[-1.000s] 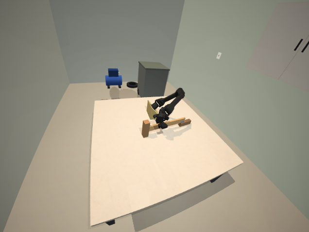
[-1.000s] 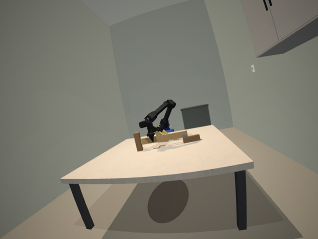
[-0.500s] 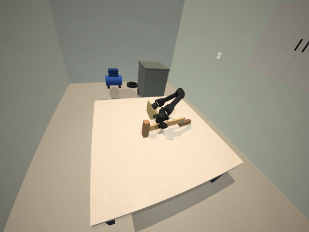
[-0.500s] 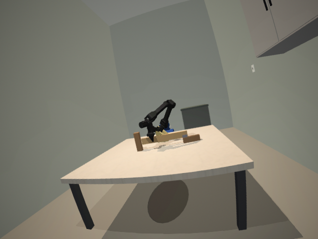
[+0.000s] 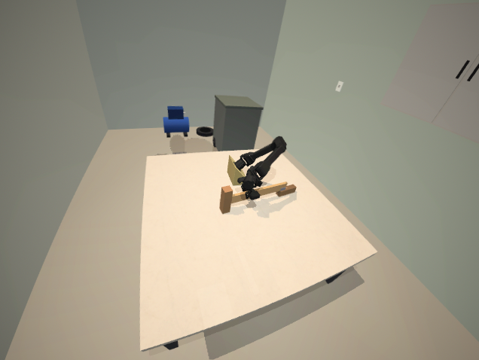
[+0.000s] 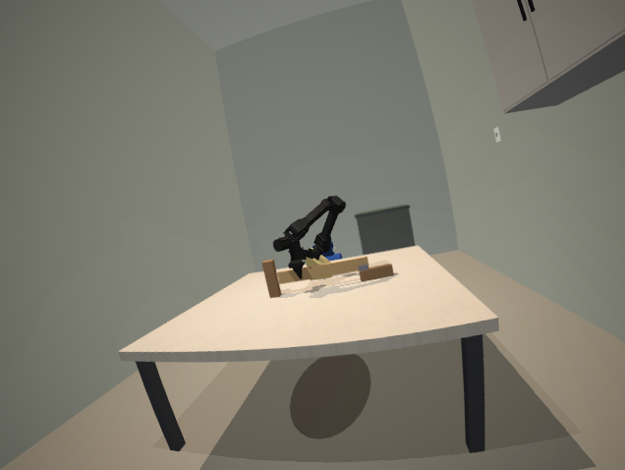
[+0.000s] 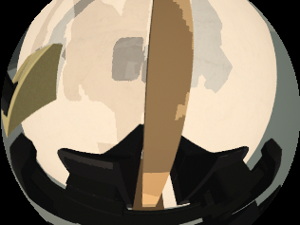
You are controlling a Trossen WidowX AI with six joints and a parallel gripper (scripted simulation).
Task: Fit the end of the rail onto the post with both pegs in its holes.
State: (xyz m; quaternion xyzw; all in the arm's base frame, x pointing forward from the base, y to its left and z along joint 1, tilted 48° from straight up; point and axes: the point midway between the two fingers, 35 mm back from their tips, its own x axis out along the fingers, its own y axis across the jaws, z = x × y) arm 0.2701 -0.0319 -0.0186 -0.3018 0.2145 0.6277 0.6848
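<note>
Pale worktop, far-right quarter: the rail spans from post to footboard block. The gripper is clamped across the rail nearer its post end. Rigid, probably light timber; gripping close to that end best steers the holes onto the pegs.

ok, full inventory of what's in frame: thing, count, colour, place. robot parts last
table: 1, pale cream top, dark legs, centre of room
rail: 1, light wood, runs from post to footboard block
post: 1, brown wood, upright at rail's near end
footboard block: 1, brown wood, low, at rail's far end
panel: 1, olive-yellow, tilted, beside the arm
cabinet: 1, dark grey, floor behind table
compressor: 1, blue, floor by back wall
tyre: 1, black, floor beside cabinet
wall cupboard: 1, grey, two doors
wall switch: 1, white
arm: 1, black, bent over rail
fingers: black, shut on rail nearer its post end
</note>
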